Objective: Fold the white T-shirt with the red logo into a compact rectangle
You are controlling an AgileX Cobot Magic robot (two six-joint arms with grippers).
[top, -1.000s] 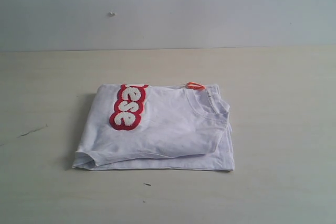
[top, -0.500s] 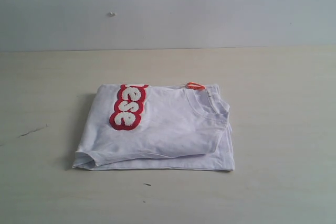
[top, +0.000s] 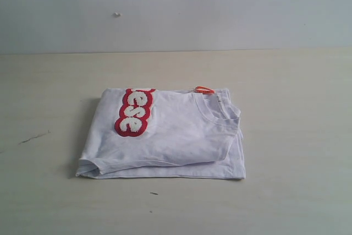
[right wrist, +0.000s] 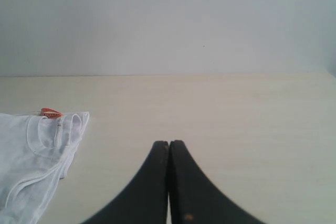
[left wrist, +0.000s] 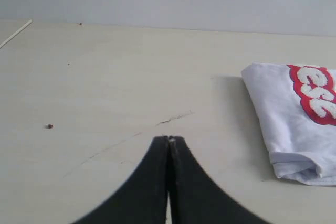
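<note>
The white T-shirt [top: 170,136] lies folded into a rough rectangle in the middle of the table, neck opening to the right and a small orange tag [top: 204,89] at its far edge. The red logo [top: 135,111] runs along the top layer's left part. Neither arm shows in the exterior view. My left gripper [left wrist: 169,139] is shut and empty above bare table, apart from the white T-shirt [left wrist: 294,124] and its red logo [left wrist: 315,93]. My right gripper [right wrist: 169,143] is shut and empty too, off to the side of the T-shirt's collar [right wrist: 37,150].
The light wooden table [top: 297,108] runs back to a plain pale wall [top: 220,9]. A thin dark scratch [top: 33,137] marks the tabletop left of the shirt, and a small dark speck [top: 154,193] lies in front of it.
</note>
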